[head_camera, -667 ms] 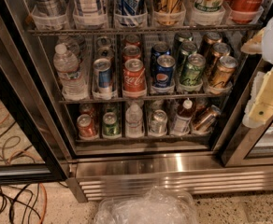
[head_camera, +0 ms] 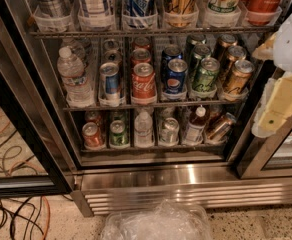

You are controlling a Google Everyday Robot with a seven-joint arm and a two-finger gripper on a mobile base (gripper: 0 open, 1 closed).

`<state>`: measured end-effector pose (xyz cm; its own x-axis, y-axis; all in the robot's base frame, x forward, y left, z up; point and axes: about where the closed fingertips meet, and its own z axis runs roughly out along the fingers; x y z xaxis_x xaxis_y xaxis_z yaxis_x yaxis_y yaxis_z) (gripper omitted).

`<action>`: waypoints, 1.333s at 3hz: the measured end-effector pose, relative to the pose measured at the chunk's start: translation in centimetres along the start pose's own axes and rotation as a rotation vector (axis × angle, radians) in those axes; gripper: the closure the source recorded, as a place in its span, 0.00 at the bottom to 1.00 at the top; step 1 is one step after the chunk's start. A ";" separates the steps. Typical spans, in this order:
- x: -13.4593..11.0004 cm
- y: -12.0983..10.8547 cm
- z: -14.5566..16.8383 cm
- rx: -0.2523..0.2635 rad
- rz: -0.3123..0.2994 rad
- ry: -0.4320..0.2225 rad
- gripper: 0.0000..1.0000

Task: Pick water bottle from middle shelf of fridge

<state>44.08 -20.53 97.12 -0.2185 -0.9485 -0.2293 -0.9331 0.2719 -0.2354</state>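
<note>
The water bottle (head_camera: 75,76), clear ribbed plastic with a white cap and a pale label, stands upright at the left end of the middle shelf (head_camera: 146,105). That shelf is a wire rack lined with short Coca-Cola, Pepsi and green cans. The fridge (head_camera: 186,184) stands open, showing three racks above a steel base grille. My gripper (head_camera: 281,91), white and cream, hangs at the right edge of the view in front of the right door frame. It is far to the right of the bottle, at about the height of the middle shelf, and holds nothing that shows.
Tall cans (head_camera: 141,1) fill the top rack. The bottom rack holds cans, a small clear bottle (head_camera: 143,129) and a pale-labelled bottle (head_camera: 195,126). A glass door (head_camera: 16,134) stands at the left. Cables (head_camera: 11,219) lie on the floor. Crumpled clear plastic (head_camera: 158,224) sits low in front.
</note>
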 end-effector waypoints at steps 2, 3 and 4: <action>-7.3 3.8 5.7 -0.082 0.111 -0.267 0.00; -8.3 3.7 5.5 -0.073 0.119 -0.300 0.00; -8.2 3.7 5.5 -0.073 0.118 -0.297 0.00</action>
<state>43.96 -10.83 92.96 -0.2435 -0.8193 -0.5192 -0.9268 0.3544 -0.1246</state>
